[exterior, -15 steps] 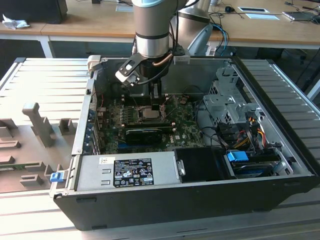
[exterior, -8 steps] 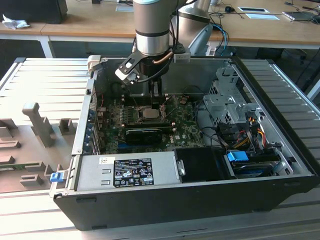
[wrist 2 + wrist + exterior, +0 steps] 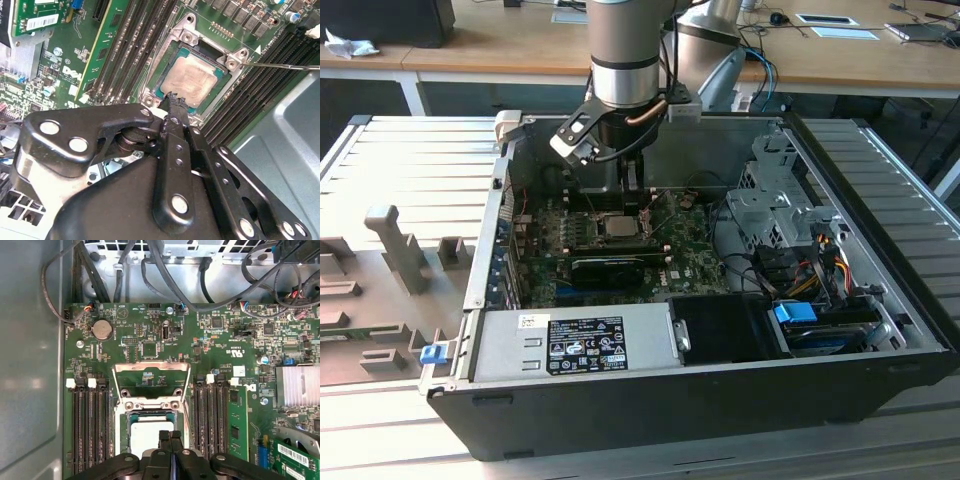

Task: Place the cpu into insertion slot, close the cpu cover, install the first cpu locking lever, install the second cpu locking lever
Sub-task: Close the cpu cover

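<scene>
Metal desk [image 3: 880, 150] with long grooves carries a big black computer case [image 3: 720, 400], which lies on its side with the lid off. I can look right into it. The grey robot arm [image 3: 625, 50] reaches down from above into the part of the case at the exterior view's left.

A green board [image 3: 150, 340] covers the floor of the case there, with wires running along its edge.

The tool [image 3: 175, 98] hangs low over the board. Its two black fingers are pressed together at the tips, and I see nothing between them. The tips sit right over one edge of the cpu [image 3: 192, 80].

The cpu cover [image 3: 152, 368] is open. It is a thin silver frame, swung back off the insertion slot [image 3: 202, 46], and the green board shows through its window. I cannot tell how steeply it leans.

The cpu is already in the insertion slot, lying flat, silver top up, with the slot's rim all around it.

What matters most, I think, is this: the cover lies on the same side of the cpu as the tool's tips, so the chip is not between them. The cover's long side runs across the line of the fingers, not along it.

A thin metal rod [image 3: 285, 65] sticks out sideways from one corner of the slot. It may be one of the locking levers, and it looks loose, not hooked down.
</scene>
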`<state>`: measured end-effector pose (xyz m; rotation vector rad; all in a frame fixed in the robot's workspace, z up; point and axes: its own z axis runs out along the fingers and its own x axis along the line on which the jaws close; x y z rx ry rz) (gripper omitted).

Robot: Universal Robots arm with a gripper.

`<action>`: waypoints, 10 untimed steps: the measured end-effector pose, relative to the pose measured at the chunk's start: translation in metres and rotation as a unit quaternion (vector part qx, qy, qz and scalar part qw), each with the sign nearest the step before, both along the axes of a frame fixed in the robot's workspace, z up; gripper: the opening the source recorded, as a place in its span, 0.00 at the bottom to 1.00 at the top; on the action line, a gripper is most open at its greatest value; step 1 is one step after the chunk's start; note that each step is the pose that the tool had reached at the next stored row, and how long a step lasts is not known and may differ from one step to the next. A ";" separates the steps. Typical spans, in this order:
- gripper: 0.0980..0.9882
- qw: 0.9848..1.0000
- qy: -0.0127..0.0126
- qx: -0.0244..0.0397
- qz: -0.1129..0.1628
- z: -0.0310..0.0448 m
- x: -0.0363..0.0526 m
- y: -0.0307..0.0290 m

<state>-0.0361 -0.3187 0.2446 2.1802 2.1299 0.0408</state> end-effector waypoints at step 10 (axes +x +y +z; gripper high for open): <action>0.01 1.000 0.000 0.000 0.000 0.0053 0.0000 0.0000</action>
